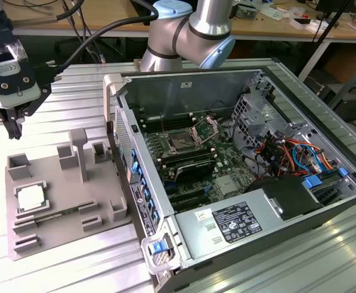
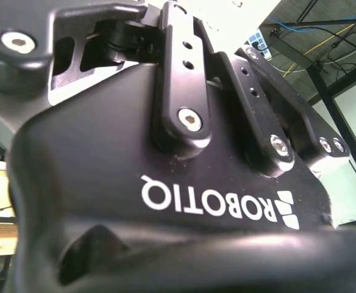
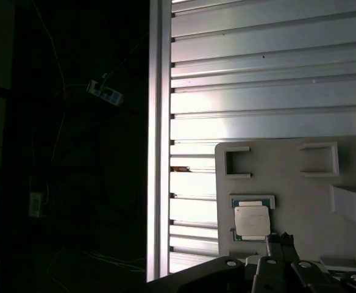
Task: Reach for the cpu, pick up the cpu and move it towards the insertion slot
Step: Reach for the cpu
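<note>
The cpu (image 1: 32, 196) is a small cream-white square lying flat in a recess at the near left of the grey fixture plate (image 1: 65, 183). My gripper (image 1: 12, 129) hangs above the plate's far left corner, well above and behind the cpu, touching nothing, its fingers drawn together and empty. In the first wrist view the cpu (image 3: 252, 221) lies just beyond my fingertips (image 3: 277, 244). The second wrist view has the black gripper body (image 2: 166, 183) close up. The insertion slot (image 1: 181, 142), a square socket with a raised metal bracket, sits on the motherboard inside the open computer case.
The open computer case (image 1: 239, 159) lies at the exterior view's right of the fixture, its tall side wall (image 1: 120, 134) between them. Upright grey posts (image 1: 78, 152) stand on the fixture behind the cpu. Everything rests on a ribbed aluminium table (image 1: 74, 262). Cluttered benches run along the back.
</note>
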Available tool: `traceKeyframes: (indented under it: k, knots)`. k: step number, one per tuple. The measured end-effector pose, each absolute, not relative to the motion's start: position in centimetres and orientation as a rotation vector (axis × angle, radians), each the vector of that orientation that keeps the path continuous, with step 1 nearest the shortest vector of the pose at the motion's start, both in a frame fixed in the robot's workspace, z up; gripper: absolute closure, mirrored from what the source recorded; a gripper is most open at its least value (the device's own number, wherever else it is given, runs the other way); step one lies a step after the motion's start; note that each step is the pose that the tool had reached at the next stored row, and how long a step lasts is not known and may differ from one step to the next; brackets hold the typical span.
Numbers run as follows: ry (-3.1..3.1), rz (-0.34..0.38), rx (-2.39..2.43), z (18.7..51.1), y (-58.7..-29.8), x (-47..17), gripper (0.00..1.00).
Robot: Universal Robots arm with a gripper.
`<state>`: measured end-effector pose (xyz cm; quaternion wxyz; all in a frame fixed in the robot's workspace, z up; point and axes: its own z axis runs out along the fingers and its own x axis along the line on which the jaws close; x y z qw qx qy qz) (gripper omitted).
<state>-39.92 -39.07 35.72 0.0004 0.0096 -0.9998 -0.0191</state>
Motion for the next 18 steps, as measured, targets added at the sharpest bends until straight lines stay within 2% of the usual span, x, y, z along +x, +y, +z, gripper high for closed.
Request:
traceKeyframes:
  k: [18]
  knots:
    - [-3.140, -0.060, 0.030, 35.20, -39.07, -40.38, 0.89]
